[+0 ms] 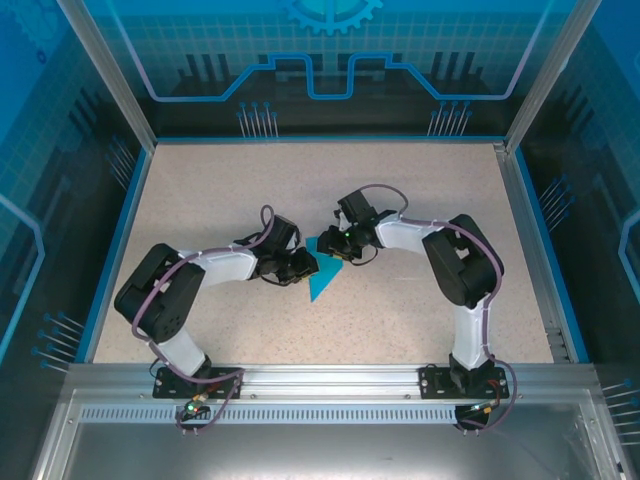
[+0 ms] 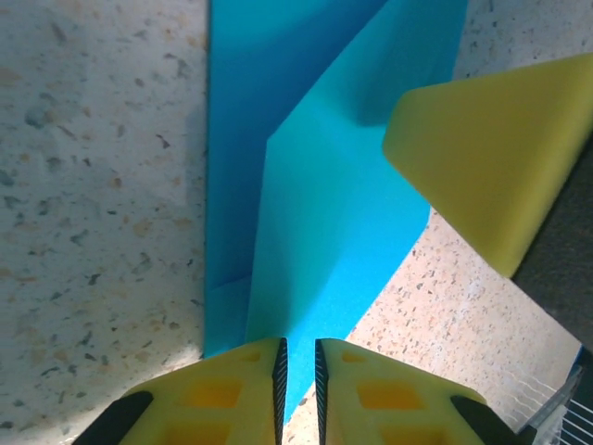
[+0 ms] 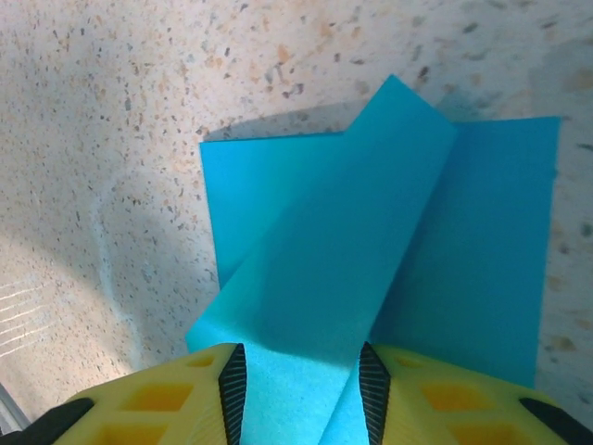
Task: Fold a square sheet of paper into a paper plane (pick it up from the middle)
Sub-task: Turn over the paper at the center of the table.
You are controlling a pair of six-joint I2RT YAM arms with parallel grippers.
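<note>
Speckled beige tabletop [image 1: 250, 180] ringed by blue-lit glass walls [image 1: 330, 60].

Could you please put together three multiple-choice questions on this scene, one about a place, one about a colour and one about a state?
1. Where is the paper?
A. At the far left corner of the table.
B. Near the middle of the table, between the left hand and the right hand.
C. At the near right corner of the table.

2. What colour is the paper?
A. Red.
B. White.
C. Teal-blue.

3. What state is the paper in?
A. Partly folded, with one flap lifted.
B. Flat and unfolded.
C. Crumpled into a ball.

Answers:
1 B: the top view shows it at mid-table between the two hands.
2 C: all three views show it teal-blue.
3 A: the right wrist view shows a flap lifted off the table and running up between the right hand's fingers.
</note>
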